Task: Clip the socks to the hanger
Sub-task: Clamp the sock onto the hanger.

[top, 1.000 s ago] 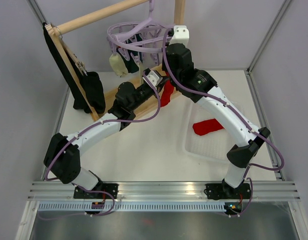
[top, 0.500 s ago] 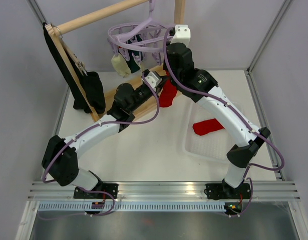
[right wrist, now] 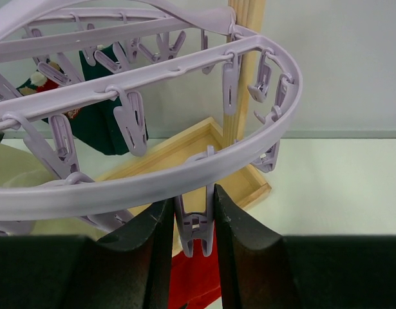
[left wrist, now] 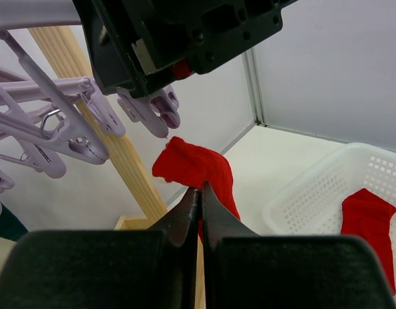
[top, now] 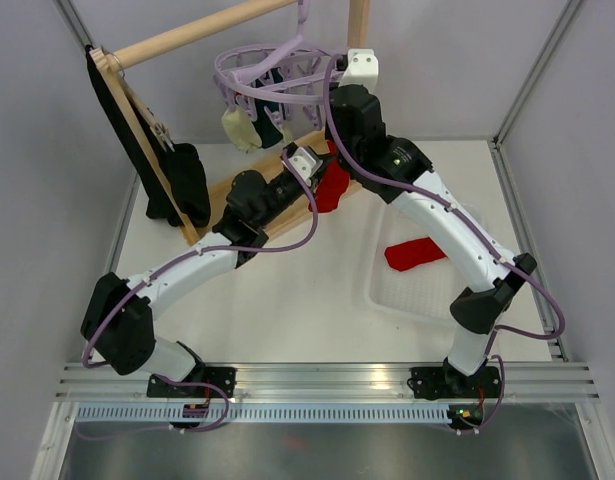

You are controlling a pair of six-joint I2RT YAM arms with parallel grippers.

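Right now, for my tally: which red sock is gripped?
The red sock by the wooden post, in the left claw; the other lies in the white basket.

Smooth lavender plastic, slight sheen: hanger (right wrist: 140, 183), clip (right wrist: 195, 224). Soft matt cloth: red sock (left wrist: 196, 168), centre. Bare grained wood: rack post (left wrist: 130, 164), left. White perforated plastic: basket (left wrist: 307, 199), lower right.

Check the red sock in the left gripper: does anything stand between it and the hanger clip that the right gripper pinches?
Nothing visible does. The red sock, held up by the left gripper, sits just below the clip pinched by the right gripper, with no object between them.
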